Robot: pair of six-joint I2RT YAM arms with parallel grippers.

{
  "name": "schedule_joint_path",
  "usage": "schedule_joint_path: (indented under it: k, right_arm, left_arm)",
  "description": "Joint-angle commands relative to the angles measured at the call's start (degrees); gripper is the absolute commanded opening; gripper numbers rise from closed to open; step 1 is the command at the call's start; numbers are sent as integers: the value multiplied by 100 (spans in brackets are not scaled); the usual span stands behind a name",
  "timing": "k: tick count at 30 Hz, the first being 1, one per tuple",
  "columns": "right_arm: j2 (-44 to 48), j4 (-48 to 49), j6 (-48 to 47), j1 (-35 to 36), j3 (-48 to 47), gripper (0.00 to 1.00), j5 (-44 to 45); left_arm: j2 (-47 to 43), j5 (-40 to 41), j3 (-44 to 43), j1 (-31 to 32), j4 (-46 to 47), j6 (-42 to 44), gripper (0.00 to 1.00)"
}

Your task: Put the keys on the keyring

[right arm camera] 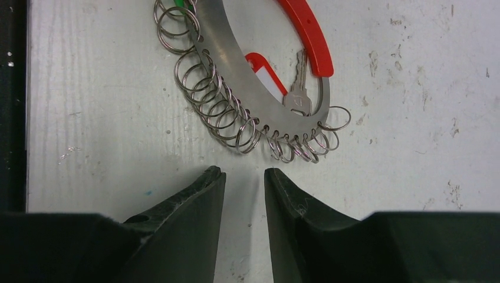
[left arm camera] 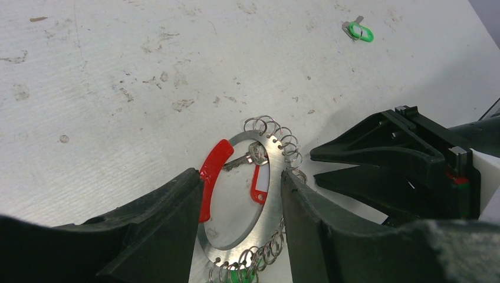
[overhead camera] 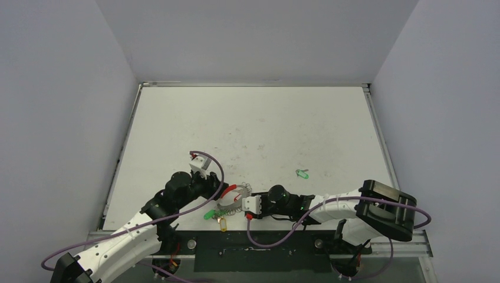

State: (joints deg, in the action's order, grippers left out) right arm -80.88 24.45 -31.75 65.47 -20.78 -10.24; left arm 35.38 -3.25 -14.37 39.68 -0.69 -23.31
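The keyring (left arm camera: 272,203) is a flat silver ring with a red curved segment (left arm camera: 211,177) and several small split rings along its rim. It lies near the table's front edge (overhead camera: 234,200). A red-headed key (left arm camera: 257,180) hangs inside it. My left gripper (left arm camera: 242,177) is half open across the ring's width, one finger on the red segment and the other on the metal edge. My right gripper (right arm camera: 244,172) stands just short of the ring (right arm camera: 242,76), slightly open with nothing between its fingers. A green key (overhead camera: 302,174) lies apart to the right.
Another green key (overhead camera: 209,215) and a yellow one (overhead camera: 222,222) lie by the ring's near side, close to the table's front edge (overhead camera: 177,231). Purple cables loop from both arms. The two grippers face each other closely (left arm camera: 312,168).
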Motion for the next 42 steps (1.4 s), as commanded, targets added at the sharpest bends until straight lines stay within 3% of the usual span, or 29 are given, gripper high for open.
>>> schedule_joint_path:
  k: [1, 6, 14, 25, 36, 42]
  right_arm:
    - [-215, 203, -77, 34, -140, 32, 211]
    - [-298, 536, -25, -28, -75, 31, 325]
    - [-319, 378, -66, -79, -181, 25, -535]
    - [-770, 583, 44, -82, -311, 23, -295]
    - [-571, 49, -35, -97, -483, 0, -124]
    - [-367, 150, 124, -237, -474, 0, -213]
  left_arm:
    - [-13, 43, -31, 5, 187, -31, 49]
    - [-13, 53, -22, 5, 201, -57, 49]
    - [3, 66, 12, 5, 207, -77, 50]
    - [-13, 92, 49, 5, 201, -114, 50]
    - [-55, 104, 13, 4, 78, -95, 50]
    - [-86, 105, 12, -1, 78, -86, 50]
